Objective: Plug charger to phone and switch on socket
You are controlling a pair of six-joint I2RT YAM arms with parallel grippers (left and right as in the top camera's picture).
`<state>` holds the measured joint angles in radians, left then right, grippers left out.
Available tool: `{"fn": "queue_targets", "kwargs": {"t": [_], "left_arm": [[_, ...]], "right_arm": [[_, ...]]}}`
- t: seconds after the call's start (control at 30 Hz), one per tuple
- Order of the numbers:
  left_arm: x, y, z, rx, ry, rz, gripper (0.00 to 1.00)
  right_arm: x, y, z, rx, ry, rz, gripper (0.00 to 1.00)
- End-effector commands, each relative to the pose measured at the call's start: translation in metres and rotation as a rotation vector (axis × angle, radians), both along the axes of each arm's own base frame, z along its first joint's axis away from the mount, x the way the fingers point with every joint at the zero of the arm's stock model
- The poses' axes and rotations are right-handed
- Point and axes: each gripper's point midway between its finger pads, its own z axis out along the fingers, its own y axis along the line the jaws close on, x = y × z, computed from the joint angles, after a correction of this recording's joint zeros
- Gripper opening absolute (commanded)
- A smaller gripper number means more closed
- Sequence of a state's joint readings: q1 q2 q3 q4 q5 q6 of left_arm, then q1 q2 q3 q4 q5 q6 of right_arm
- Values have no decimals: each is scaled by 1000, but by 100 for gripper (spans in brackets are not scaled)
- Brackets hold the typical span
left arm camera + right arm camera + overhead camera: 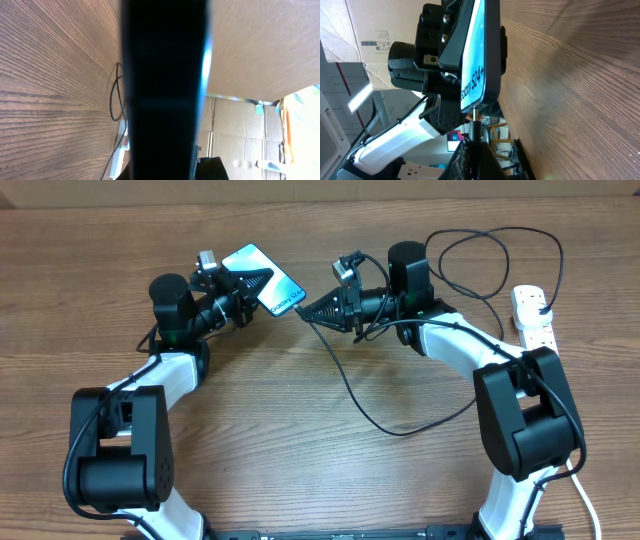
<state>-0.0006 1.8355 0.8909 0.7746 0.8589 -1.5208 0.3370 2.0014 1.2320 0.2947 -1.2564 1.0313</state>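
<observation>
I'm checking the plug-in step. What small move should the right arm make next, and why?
Probably ease the right gripper forward, pushing the tip of the charger straight into the lower edge of the phone. The left gripper grips the phone, and the right wrist view shows the tip right at that edge. Whether it is seated, I can't tell.

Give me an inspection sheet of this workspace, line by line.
Surface: wooden table, grain visible.
Job's things: phone with light blue screen, held tilted; power strip at the right edge, switch state too small to tell.
Clutter: nothing seen.
Grippers: left gripper shut on the phone; right gripper shut on the charger tip at the phone's bottom edge; seated or not, cannot tell.
Cables: black charger cable loops across the table toward the power strip; white cord trails off front right.
Surroundings: cardboard boxes.
</observation>
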Motion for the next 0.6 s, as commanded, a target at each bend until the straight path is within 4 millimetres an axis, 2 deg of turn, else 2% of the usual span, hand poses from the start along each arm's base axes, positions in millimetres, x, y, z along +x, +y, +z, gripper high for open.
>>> {"fn": "queue_targets", "kwargs": {"t": [0.0, 0.57], "left_arm": [[-4, -13, 12, -13, -22, -48, 5], [-4, -13, 12, -13, -22, -48, 4]], "right_arm": [[-1, 3, 12, 2, -43, -12, 4], [-5, 3, 13, 12, -40, 13, 4]]}}
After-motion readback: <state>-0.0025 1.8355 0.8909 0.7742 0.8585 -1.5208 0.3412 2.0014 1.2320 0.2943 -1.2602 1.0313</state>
